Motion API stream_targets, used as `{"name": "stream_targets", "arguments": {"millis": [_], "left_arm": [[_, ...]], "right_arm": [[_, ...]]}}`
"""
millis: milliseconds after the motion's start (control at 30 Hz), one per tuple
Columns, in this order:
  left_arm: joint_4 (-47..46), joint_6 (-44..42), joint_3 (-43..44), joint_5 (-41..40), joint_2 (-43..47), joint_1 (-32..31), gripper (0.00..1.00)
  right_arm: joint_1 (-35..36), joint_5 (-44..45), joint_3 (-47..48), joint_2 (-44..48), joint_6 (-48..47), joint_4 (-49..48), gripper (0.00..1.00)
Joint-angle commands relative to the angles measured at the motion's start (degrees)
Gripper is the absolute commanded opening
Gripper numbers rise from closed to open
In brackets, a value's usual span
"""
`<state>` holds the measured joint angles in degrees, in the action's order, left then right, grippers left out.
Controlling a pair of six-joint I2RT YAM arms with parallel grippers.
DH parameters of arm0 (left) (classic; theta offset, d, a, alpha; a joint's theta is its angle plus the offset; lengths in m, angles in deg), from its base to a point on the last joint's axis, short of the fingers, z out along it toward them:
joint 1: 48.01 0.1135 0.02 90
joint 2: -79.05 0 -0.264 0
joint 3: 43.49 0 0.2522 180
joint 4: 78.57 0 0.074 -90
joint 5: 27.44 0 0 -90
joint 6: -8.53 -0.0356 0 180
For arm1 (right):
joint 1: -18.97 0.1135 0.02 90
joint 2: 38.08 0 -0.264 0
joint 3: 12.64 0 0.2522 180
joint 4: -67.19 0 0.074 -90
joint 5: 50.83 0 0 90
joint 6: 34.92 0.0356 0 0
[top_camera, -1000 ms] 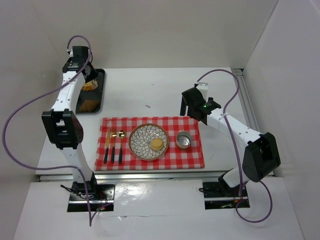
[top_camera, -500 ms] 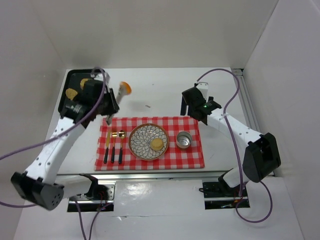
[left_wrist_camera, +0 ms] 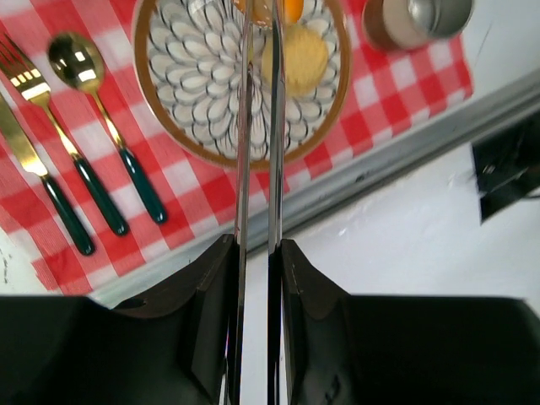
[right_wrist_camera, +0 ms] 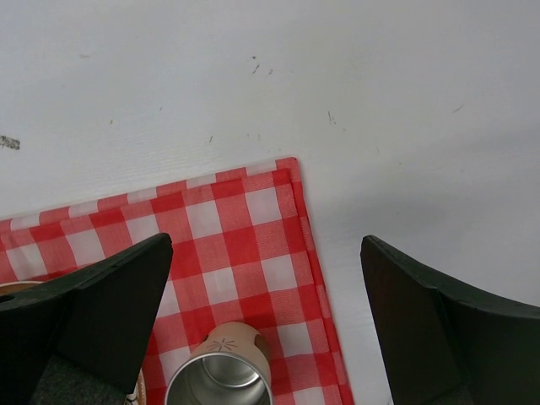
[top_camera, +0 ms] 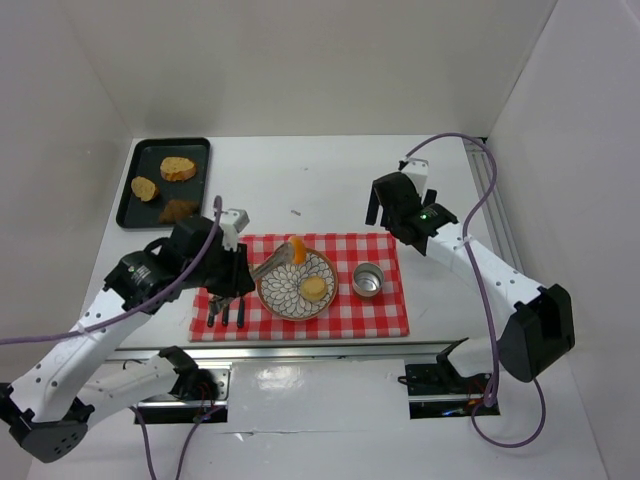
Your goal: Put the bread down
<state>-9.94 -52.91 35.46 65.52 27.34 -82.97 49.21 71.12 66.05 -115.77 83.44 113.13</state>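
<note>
**Bread slice carried from tray to plate**

Within the last second the left arm has swung off the black tray (top_camera: 196, 186). The left gripper (left_wrist_camera: 256, 278), clenched on metal tongs (left_wrist_camera: 240, 169), now holds a bread slice (top_camera: 297, 248) in their tips over the far rim of the patterned plate (top_camera: 275, 292). I cannot tell whether the slice touches the plate. A round bread piece (top_camera: 315, 288) already lies there. The right gripper (top_camera: 385, 207) has barely moved and hangs released near the metal cup (top_camera: 368, 279). Likely only lowering and letting go remain.

Plate (top_camera: 280, 298) between cutlery (left_wrist_camera: 143, 189) and cup (top_camera: 368, 280) on cloth (top_camera: 385, 315)
</note>
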Motion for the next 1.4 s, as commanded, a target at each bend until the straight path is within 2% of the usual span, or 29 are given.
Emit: {"name": "stream_targets", "arguments": {"millis": [0, 233, 333, 367, 400, 467, 567, 667, 800, 933, 1067, 1200, 1300, 1367], "left_arm": [[1.6, 0.2, -2.3, 1.3, -0.5, -2.5, 0.04], [-0.3, 3.3, -7.3, -1.7, -0.5, -7.0, 0.06], [0.2, 3.9, -7.9, -3.5, -1.8, -8.7, 0.22], [0.2, 4.4, -7.9, -4.3, -1.8, -9.3, 0.32], [0.2, 4.4, -7.9, -4.3, -1.8, -9.9, 0.38], [0.8, 4.4, -7.9, -4.3, -2.4, -10.4, 0.46], [2.7, 4.4, -5.0, -6.0, -3.6, -10.9, 0.49], [3.9, 4.4, -3.0, -7.2, -4.1, -10.9, 0.58], [4.6, 4.4, -0.9, -9.0, -4.6, -10.9, 0.58], [5.2, 6.0, 5.0, -12.5, -5.8, -10.9, 0.56], [3.9, 3.1, 11.9, -17.2, -10.2, -6.3, 0.54], [-2.0, 1.2, 15.6, -22.5, -17.4, -0.7, 0.54], [-10.4, 0.6, 18.4, -28.1, -24.8, 3.2, 0.54], [-19.5, -0.8, 19.8, -28.1, -28.5, 6.2, 0.54]], "right_arm": [[0.4, 1.5, 0.8, 1.9, 1.4, 1.0, 1.00], [0.4, 1.5, 0.8, 3.7, 2.0, 1.7, 1.00], [0.4, 1.5, 0.8, 4.3, 2.0, 1.7, 1.00], [0.4, 1.5, 0.8, 4.3, 2.0, 1.7, 1.00], [0.4, 1.5, 0.8, 4.3, 2.0, 1.7, 1.00], [0.4, 1.5, 0.8, 4.3, 2.0, 1.7, 1.00], [0.4, 1.5, 0.8, 4.3, 2.0, 1.7, 1.00], [0.4, 1.5, 0.8, 4.3, 2.0, 1.7, 1.00], [0.4, 0.9, 0.3, 4.3, 2.0, 1.7, 1.00], [0.4, 0.9, 0.3, 4.3, 2.0, 1.7, 1.00], [0.4, 1.5, 0.3, 5.5, 2.0, 2.3, 1.00], [0.4, 1.5, -1.0, 6.9, 2.5, 2.9, 1.00], [0.4, 2.1, -1.0, 8.2, 2.5, 2.9, 1.00], [0.4, 2.1, -1.0, 8.2, 2.5, 2.9, 1.00]]}}
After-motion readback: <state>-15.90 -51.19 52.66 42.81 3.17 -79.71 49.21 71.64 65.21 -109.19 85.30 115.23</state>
